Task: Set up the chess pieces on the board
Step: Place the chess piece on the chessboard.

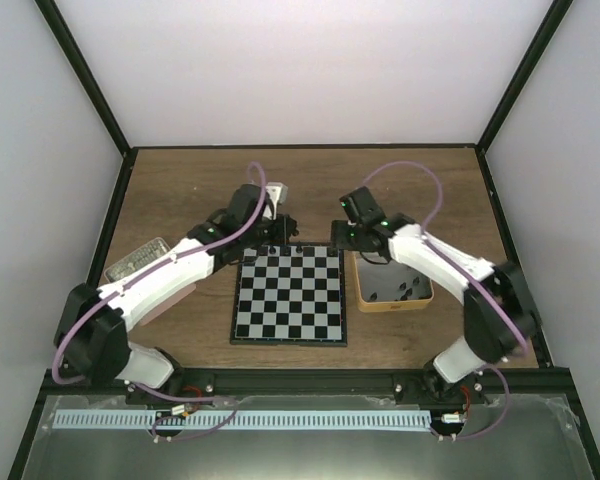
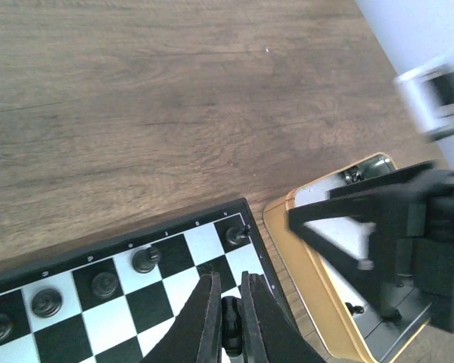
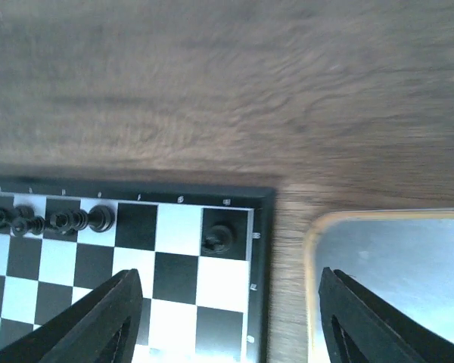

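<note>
The left gripper [image 2: 228,281] is pressed together on one small black chess piece [image 2: 231,324], which seems to stand upright between its fingers, though its top is hidden. It hangs over the far right part of the board [image 1: 290,300], above the second row in. In the left wrist view, the far row lies just at 12 o'clock from the held piece. There the corner piece [image 2: 235,235] and a run of other set pieces [image 2: 104,283] leave two bare squares between them. That gap looks like the target, so the move would be short, forward and down, and the left arm is clearly the nearer one.

The right gripper [image 3: 227,281] is spread and empty. It is close by at 3 o'clock, over the board's far right corner and the edge of the tan tin [image 1: 395,307], and it could crowd the approach. More dark pieces [image 1: 405,290] lie in the tin. The corner piece just beside the gap could be knocked over.
</note>
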